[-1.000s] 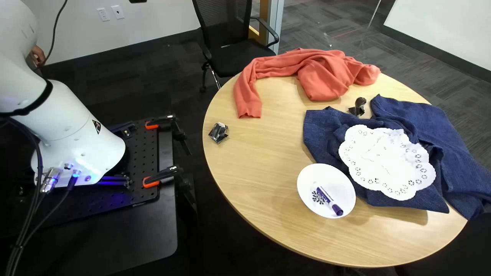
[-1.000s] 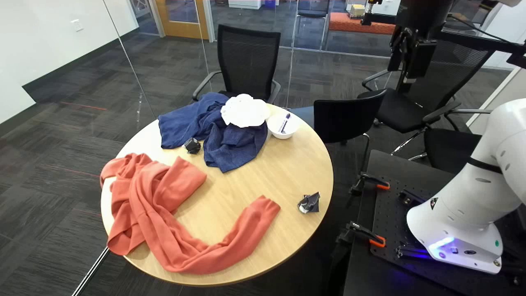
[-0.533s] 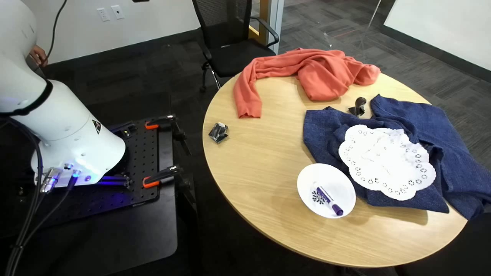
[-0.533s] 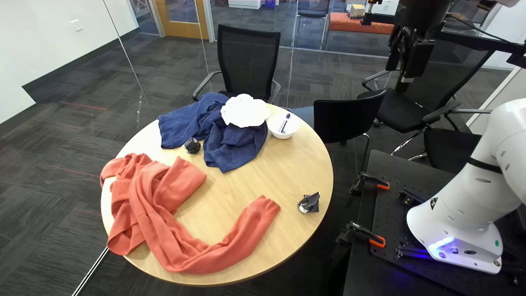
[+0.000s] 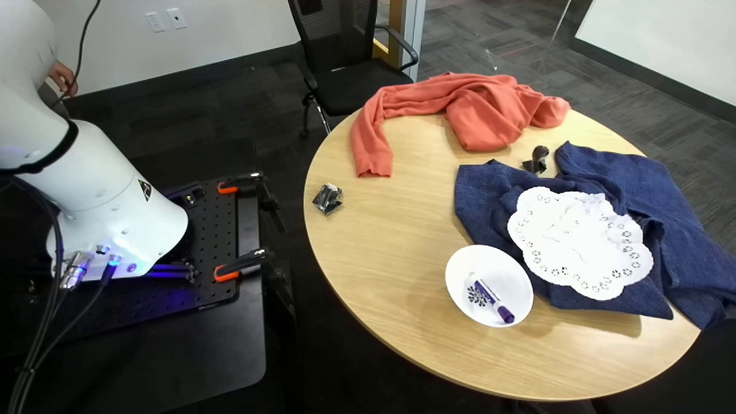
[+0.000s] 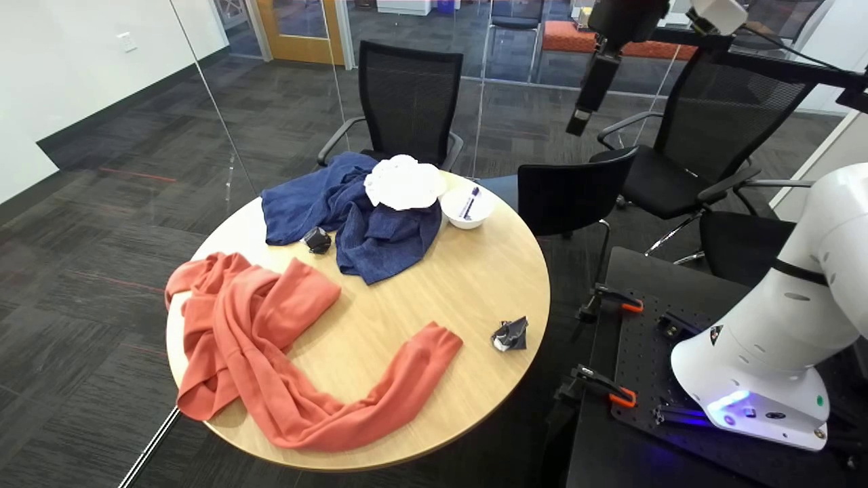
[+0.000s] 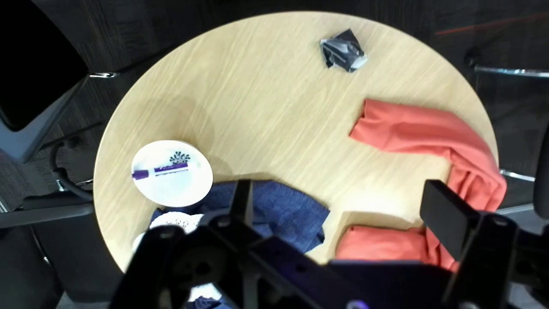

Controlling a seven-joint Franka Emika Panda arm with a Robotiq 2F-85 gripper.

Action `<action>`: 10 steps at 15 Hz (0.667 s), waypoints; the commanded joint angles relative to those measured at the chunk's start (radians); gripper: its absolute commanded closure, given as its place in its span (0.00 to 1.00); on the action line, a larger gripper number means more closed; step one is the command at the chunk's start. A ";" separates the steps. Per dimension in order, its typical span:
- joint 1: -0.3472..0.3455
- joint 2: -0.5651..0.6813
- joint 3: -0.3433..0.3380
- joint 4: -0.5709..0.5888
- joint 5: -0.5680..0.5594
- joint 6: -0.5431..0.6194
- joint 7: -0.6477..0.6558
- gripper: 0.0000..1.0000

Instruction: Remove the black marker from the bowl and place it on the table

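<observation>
The marker lies inside the white bowl; it looks purple and white rather than black, with a purple cap. The marker and bowl also show in an exterior view. In the wrist view the marker and bowl are at the left. A small dark leaf print marks the bowl beside the marker. The bowl stands on the round tan table. My gripper is open and empty, well above the table. It also shows in an exterior view, off the table's side.
A dark blue cloth with a lacy white doily lies right beside the bowl. An orange-red garment and two dark lumpy things, a crumpled packet and a black lump, lie on the table. Chairs stand around.
My gripper has moved left in an exterior view, toward the table, and has tilted. The marker, bowl and cloths have not moved. A person's hand behind the arm has shifted slightly.
</observation>
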 commanded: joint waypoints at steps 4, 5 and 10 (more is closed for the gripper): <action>-0.090 0.229 0.022 0.032 0.087 0.313 0.230 0.00; -0.102 0.257 0.029 0.030 0.092 0.357 0.273 0.00; -0.172 0.388 0.082 0.014 0.067 0.556 0.530 0.00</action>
